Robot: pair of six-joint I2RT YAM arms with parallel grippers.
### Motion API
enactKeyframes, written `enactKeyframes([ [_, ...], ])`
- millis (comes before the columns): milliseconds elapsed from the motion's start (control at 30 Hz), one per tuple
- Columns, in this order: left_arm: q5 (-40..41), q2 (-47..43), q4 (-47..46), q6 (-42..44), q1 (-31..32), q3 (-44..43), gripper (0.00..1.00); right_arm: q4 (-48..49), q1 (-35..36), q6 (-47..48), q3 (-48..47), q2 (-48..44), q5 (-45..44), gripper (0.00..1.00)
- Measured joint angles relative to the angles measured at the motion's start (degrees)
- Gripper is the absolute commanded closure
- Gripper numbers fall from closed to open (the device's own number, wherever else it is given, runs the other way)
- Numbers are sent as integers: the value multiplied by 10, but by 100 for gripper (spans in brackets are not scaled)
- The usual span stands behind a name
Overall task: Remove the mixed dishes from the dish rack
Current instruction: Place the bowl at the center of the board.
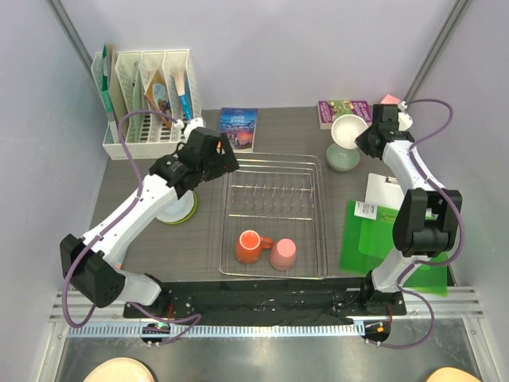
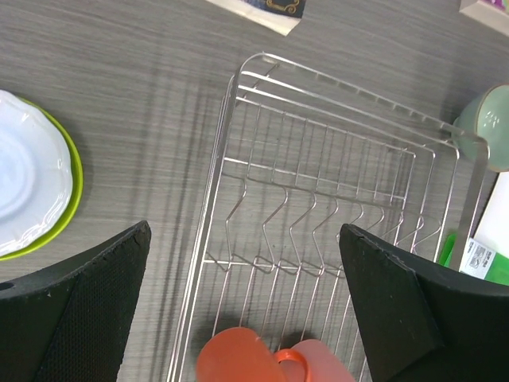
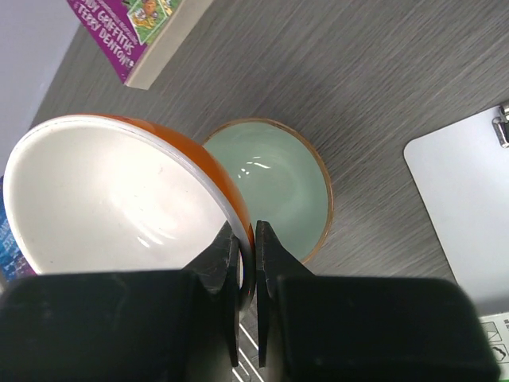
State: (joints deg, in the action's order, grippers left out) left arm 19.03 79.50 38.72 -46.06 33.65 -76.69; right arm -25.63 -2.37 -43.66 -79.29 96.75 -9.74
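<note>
Nearest the bases, at the near end of the dish rack (image 1: 226, 231): orange handled mug (image 1: 250, 246) and pink cup (image 1: 282, 254), side by side, touching or almost so, mug on the left with its handle toward the cup. Farther in, above the rack's far-left part: left gripper (image 2: 245, 231), fingers spread wide, holding nothing, looking down on bare tines. From there, both pieces back toward that arm's own base, at the bottom edge of the left wrist view; mug a little closer to this arm than the cup, and mug nearer to it than to the other arm. Just left of the rack, on the table (image 1: 119, 215): lime-green plate (image 2: 73, 175) with a white plate (image 2: 24, 183) on top, already out. Farthest, beyond the rack's far-right corner: right gripper (image 3: 246, 239), clamped on the rim of the cream-white bowl (image 3: 111, 199), one finger inside, one on the orange outer wall, bowl tilted. Just beside and lower, on the table: pale green bowl (image 3: 278, 187), upright, mouth upward. Probable crux of the coming move: held bowl overlapping the green one's far rim in the top view, so either straight down to nest or a shift aside onto bare table; clearance between the two rims impossible to tell.
</note>
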Motion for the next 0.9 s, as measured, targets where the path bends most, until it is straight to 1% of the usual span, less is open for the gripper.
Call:
enactKeyframes([
  [567, -17, 16, 1, -2, 0, 4, 0, 16, 0, 2, 25, 69, 26, 99],
  [667, -21, 26, 1, -2, 0, 4, 0, 16, 0, 2, 27, 80, 31, 88],
  [700, -21, 30, 1, -2, 0, 3, 0, 16, 0, 2, 27, 83, 33, 80],
  [767, -22, 36, 2, -2, 0, 3, 0, 16, 0, 1, 28, 86, 35, 72],
  [867, -24, 41, 6, -2, 0, 3, 0, 19, 0, 2, 28, 85, 37, 66],
  [900, -24, 42, 7, -2, 0, 3, 0, 19, -1, 3, 28, 85, 37, 61],
])
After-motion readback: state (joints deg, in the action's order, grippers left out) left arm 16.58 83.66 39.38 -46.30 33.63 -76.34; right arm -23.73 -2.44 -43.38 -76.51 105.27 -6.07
